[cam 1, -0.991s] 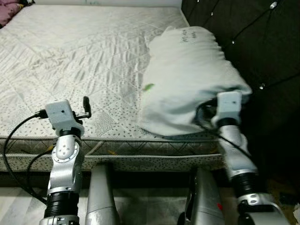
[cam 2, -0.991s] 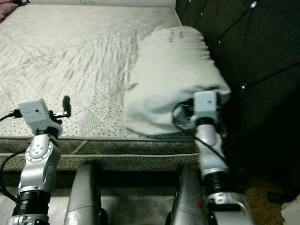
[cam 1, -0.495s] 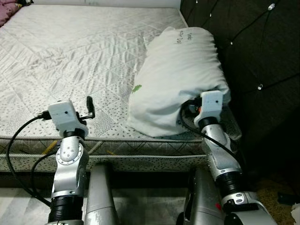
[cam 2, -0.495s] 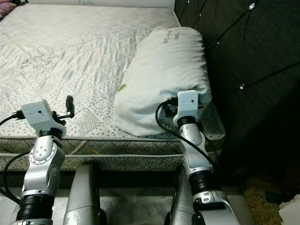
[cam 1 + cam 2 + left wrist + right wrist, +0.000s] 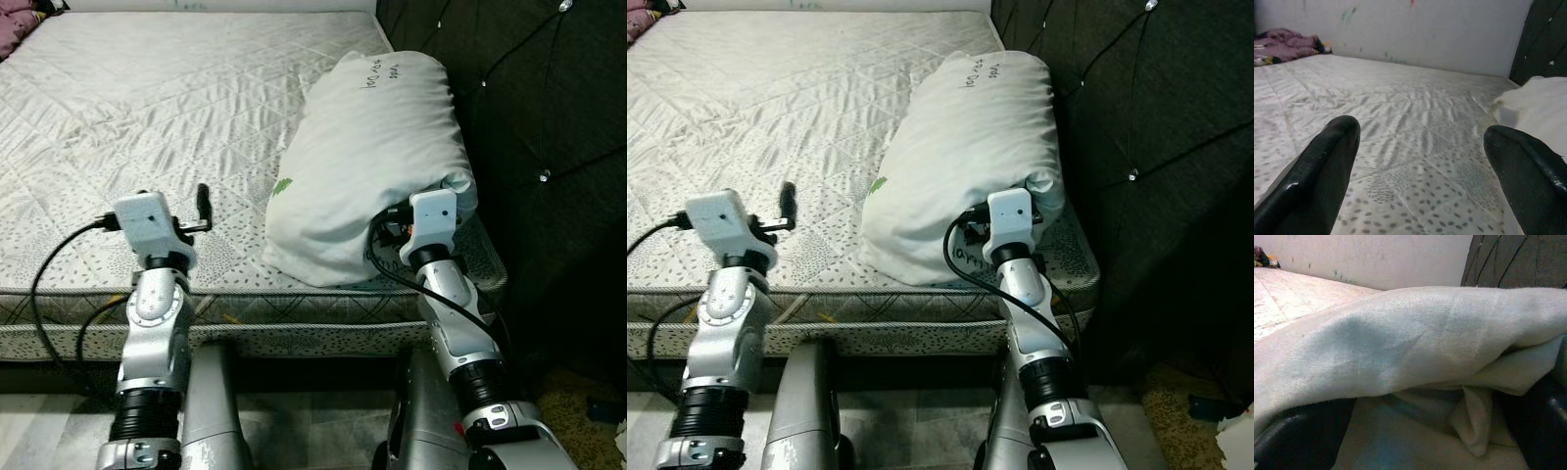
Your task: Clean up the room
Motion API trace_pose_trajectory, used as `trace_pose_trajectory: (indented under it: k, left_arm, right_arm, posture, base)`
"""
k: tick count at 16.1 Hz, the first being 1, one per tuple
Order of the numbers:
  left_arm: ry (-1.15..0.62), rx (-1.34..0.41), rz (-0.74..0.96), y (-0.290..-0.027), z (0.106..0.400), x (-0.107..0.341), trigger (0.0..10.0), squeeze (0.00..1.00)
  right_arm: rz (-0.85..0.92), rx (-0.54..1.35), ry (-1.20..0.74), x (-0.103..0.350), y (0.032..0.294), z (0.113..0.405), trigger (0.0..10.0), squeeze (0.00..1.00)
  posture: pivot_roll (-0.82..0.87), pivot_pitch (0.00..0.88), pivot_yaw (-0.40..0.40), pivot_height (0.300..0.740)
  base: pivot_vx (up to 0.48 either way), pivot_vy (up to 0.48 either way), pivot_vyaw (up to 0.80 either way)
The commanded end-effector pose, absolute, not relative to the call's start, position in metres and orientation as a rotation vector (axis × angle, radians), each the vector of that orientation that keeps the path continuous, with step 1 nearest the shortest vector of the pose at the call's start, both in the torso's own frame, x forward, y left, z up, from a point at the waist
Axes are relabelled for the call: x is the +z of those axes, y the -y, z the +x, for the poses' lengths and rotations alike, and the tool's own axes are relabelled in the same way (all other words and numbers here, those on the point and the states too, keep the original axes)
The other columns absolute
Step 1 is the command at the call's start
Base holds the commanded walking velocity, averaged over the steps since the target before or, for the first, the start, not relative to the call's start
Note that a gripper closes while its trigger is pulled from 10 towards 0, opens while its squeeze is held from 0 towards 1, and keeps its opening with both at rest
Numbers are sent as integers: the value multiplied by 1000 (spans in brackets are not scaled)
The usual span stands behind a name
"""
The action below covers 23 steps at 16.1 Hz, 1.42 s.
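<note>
Pillow (image 5: 367, 166): white, plump, dark handwriting near far end
Pose: lying lengthwise, near end bunched
Place: on mattress (image 5: 147, 117), along its right edge beside dark headboard (image 5: 529, 108)

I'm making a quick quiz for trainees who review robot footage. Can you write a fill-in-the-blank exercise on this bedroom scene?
1. The white pillow lies on the bare mattress beside the dark tufted ____.
2. The ____ gripper is buried in the pillow's near end, fabric bunched between its fingers.
3. The left gripper hovers over the mattress with its fingers ____ and nothing between them.
4. A crumpled ____ cloth lies at the mattress's far corner.

Missing words: headboard; right; open; purple
</note>
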<state>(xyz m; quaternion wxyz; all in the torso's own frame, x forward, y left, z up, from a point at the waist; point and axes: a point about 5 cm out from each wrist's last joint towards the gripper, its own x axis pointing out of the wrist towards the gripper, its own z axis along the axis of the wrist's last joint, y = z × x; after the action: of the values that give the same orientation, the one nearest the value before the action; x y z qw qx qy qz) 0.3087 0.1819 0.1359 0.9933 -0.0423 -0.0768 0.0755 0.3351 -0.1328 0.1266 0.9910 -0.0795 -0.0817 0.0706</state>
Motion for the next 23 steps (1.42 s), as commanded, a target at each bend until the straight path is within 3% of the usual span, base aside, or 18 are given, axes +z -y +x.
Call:
trace_pose_trajectory:
  k: [1, 7, 8, 11, 14, 18, 21, 23]
  left_arm:
    - [147, 158, -78, -184, 308, 134, 10000, 0]
    - [123, 173, -66, -185, 305, 127, 10000, 0]
    - [117, 189, -57, -189, 306, 127, 10000, 0]
    - [105, 199, -50, -191, 307, 125, 10000, 0]
    - [104, 207, -50, -192, 305, 124, 10000, 0]
    - [97, 218, -52, -193, 302, 121, 10000, 0]
    - [82, 208, -45, -193, 301, 118, 10000, 0]
    - [78, 205, -41, -194, 301, 118, 10000, 0]
  right_arm:
    - [-175, 187, 215, 141, 120, 341, 10000, 0]
    - [-165, 39, 83, 139, 152, 366, 10000, 0]
    - [-145, -59, -12, 138, 176, 375, 10000, 0]
    - [-50, -232, -151, 138, 216, 382, 10000, 0]
    - [-40, -284, -178, 137, 231, 380, 10000, 0]
    - [-93, -252, -201, 116, 234, 365, 10000, 0]
    - [-268, -144, -126, 85, 227, 312, 10000, 0]
    - [-340, -157, -167, 71, 238, 279, 10000, 0]
  posture:
    - [77, 0, -7, 491]
    - [80, 0, -6, 491]
    - [80, 0, -6, 491]
    - [78, 0, -10, 491]
    - [78, 0, -16, 491]
    - [79, 0, -21, 491]
    - [49, 0, -11, 491]
    - [39, 0, -10, 491]
  base:
    - [0, 0, 0]
    - [0, 0, 0]
    - [0, 0, 0]
    - [0, 0, 0]
    - [0, 0, 0]
    - [0, 0, 0]
    - [0, 0, 0]
    - [0, 0, 0]
